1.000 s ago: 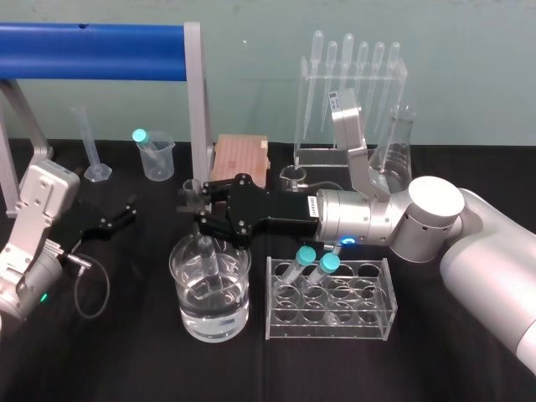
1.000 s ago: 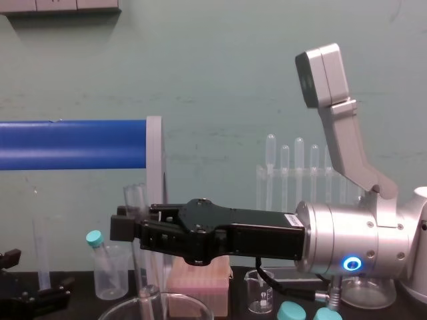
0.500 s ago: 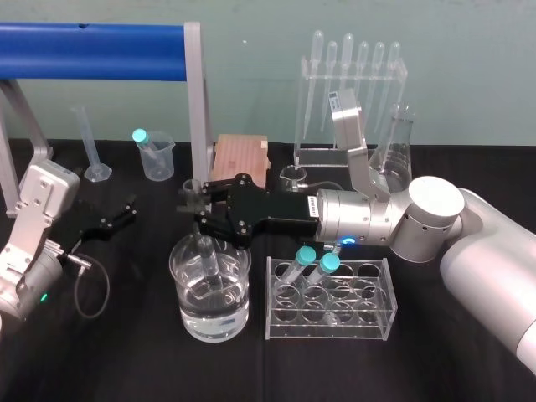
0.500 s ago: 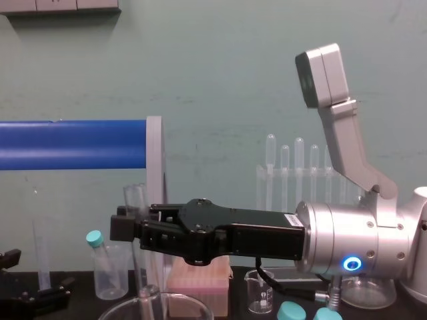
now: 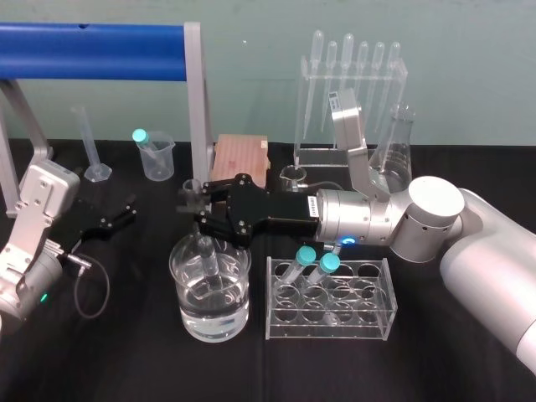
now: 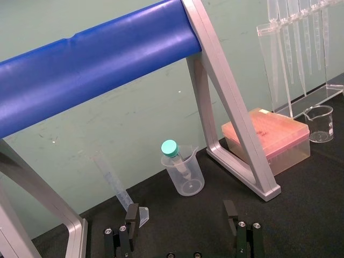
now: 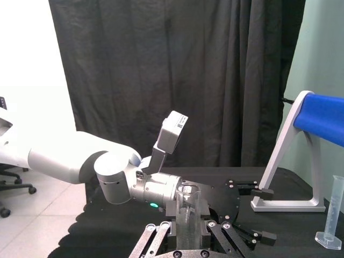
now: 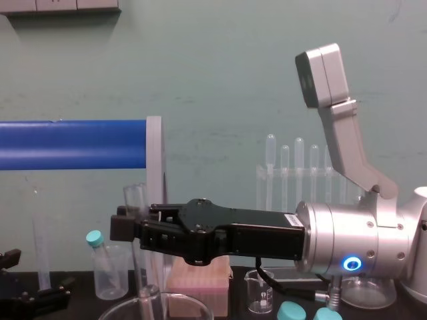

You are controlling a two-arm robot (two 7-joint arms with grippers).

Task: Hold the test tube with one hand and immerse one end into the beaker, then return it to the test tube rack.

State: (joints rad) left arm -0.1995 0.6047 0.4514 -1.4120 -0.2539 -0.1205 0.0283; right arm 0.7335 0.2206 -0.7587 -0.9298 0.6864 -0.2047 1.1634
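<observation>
Head view: R black gripper (image 5: 191, 203) pinches long clear glass test tube (image 5: 205, 254) upright, lower end dipped in wide liquid-filled glass beaker (image 5: 174, 266) toward front edge of black bench (image 5: 126, 360). L gripper (image 5: 117, 215) idle nr left edge, fingers spread.
</observation>
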